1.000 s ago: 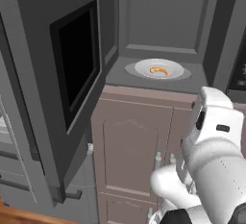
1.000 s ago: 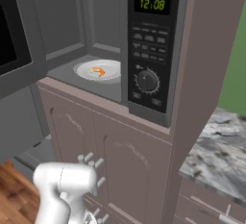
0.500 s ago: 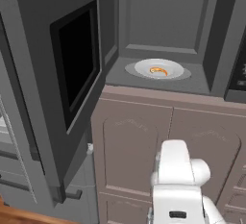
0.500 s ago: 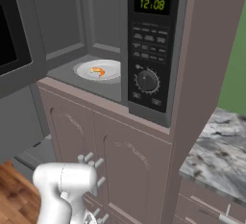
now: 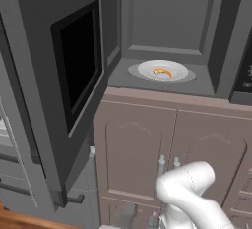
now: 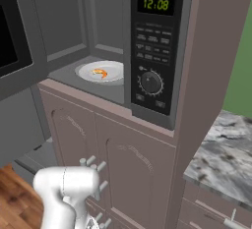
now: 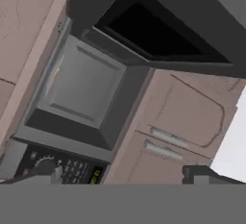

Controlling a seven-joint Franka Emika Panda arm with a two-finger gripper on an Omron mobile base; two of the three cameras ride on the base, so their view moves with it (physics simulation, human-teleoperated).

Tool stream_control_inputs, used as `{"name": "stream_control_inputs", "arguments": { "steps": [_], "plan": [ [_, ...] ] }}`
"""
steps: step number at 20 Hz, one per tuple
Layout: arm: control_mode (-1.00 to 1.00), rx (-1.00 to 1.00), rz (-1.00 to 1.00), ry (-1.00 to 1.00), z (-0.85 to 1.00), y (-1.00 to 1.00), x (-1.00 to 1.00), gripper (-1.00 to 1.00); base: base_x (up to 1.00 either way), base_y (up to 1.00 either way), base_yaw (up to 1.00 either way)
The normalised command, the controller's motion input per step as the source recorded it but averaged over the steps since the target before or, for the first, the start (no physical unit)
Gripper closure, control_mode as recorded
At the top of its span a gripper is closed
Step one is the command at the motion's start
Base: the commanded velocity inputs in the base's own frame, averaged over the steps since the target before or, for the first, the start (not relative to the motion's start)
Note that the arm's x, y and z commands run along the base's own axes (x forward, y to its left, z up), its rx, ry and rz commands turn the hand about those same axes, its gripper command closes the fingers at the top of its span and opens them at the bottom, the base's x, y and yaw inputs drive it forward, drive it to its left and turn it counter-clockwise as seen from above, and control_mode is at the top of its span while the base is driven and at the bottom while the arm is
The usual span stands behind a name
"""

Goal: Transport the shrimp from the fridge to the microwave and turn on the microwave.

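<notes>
Already the shrimp point(image 5: 161, 72) lies on the plate point(image 5: 147, 68) inside the microwave point(image 6: 156, 51); its door point(image 5: 59, 75) hangs open, so starting could fail. Gripper point(image 7: 120, 177) fingers sit wide, empty.

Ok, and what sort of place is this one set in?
A rendered home kitchen, by the look of it: a built-in microwave stands open with a shrimp on its white plate, pinkish-brown cabinet doors sit below it, and a marbled stone countertop runs off to the right.
</notes>
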Motion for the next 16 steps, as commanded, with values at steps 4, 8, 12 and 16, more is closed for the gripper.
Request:
{"name": "stream_control_inputs", "arguments": {
  "steps": [4,8,12,16],
  "plan": [
    [-1.0,-0.29,0.0,-0.32,-0.51,0.32,-0.02,-1.0,0.0,0.0,0.0],
    [-1.0,-0.19,0.0,-0.21,-0.48,0.23,0.09,-1.0,0.0,0.0,0.0],
    [-1.0,-0.15,0.0,-0.16,-0.48,0.14,0.3,-1.0,0.0,0.0,0.0],
    [-1.0,-0.09,0.0,-0.12,-0.51,0.11,0.49,-1.0,0.0,0.0,0.0]
  ]
}}
